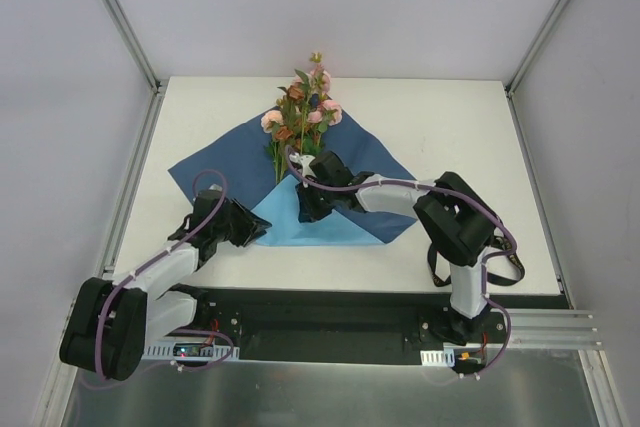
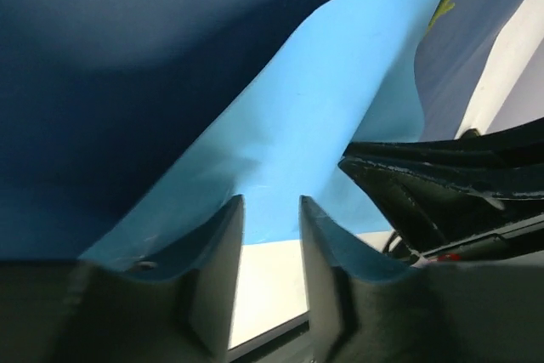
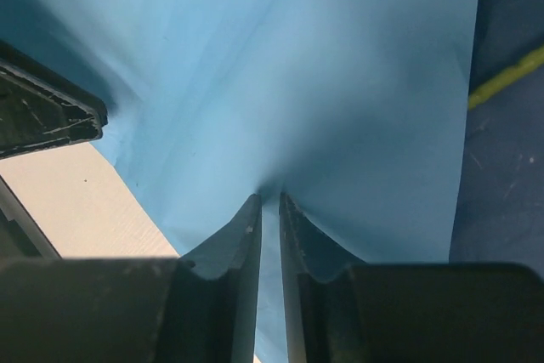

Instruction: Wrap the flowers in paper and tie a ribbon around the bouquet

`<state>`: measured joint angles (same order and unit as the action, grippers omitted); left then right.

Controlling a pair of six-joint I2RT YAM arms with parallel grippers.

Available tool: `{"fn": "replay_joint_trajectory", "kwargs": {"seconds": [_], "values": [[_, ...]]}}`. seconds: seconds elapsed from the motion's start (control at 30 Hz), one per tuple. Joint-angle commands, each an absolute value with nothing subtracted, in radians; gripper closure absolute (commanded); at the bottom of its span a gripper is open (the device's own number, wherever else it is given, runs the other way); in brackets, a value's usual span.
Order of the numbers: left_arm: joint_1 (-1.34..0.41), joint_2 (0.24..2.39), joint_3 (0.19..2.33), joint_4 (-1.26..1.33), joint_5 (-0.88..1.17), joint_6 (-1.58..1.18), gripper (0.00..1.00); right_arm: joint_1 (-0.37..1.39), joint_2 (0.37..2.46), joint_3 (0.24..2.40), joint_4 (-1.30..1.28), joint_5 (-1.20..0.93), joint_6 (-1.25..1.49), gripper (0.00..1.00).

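Between the nearly closed fingers of my right gripper (image 3: 269,203) I see a pinched fold of the paper (image 3: 323,82), its light blue face puckering at the tips. My left gripper (image 2: 270,203) sits to the left at the paper's near-left edge, jaws parted, with bare table (image 2: 263,286) showing through the gap and nothing clamped. Farther out the sheet lies navy side up. The flowers (image 1: 305,112) rest at its far corner, blooms pointing away and stems running back toward the right gripper.
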<state>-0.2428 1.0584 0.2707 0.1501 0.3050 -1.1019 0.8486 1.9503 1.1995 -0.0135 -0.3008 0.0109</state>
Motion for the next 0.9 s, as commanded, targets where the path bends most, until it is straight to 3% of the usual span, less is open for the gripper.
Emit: {"fn": "replay_joint_trajectory", "kwargs": {"seconds": [0.0, 0.07, 0.13, 0.17, 0.37, 0.5, 0.6, 0.67, 0.7, 0.87], "values": [[-0.238, 1.099, 0.328, 0.092, 0.261, -1.029, 0.74, 0.838, 1.953, 1.239, 0.032, -0.339, -0.077, 0.83], [-0.235, 1.158, 0.342, 0.091, 0.242, -1.014, 0.83, 0.83, 1.957, 1.246, 0.02, -0.339, -0.104, 0.83], [-0.232, 1.233, 0.339, 0.091, 0.239, -1.022, 0.98, 0.822, 1.963, 1.259, 0.005, -0.338, -0.123, 0.83], [-0.232, 1.25, 0.333, 0.098, 0.238, -1.029, 1.0, 0.816, 1.971, 1.269, -0.026, -0.336, -0.142, 0.83], [-0.232, 1.246, 0.261, 0.124, 0.176, -1.046, 1.0, 0.853, 1.942, 1.362, -0.199, -0.25, -0.184, 0.82], [-0.232, 1.239, 0.252, 0.126, 0.176, -1.063, 1.0, 0.933, 1.876, 1.396, -0.242, -0.215, -0.141, 0.71], [-0.232, 1.23, 0.247, 0.126, 0.176, -1.066, 1.0, 0.965, 1.888, 1.379, -0.137, -0.309, -0.029, 0.69], [-0.232, 1.223, 0.245, 0.126, 0.179, -1.066, 1.0, 0.966, 1.94, 1.364, -0.065, -0.36, 0.084, 0.72], [-0.232, 1.215, 0.244, 0.124, 0.179, -1.066, 1.0, 0.965, 1.956, 1.359, -0.01, -0.374, 0.112, 0.8], [-0.232, 1.174, 0.241, 0.117, 0.189, -1.061, 1.0, 0.965, 2.043, 1.333, 0.129, -0.387, 0.187, 0.98]]}}
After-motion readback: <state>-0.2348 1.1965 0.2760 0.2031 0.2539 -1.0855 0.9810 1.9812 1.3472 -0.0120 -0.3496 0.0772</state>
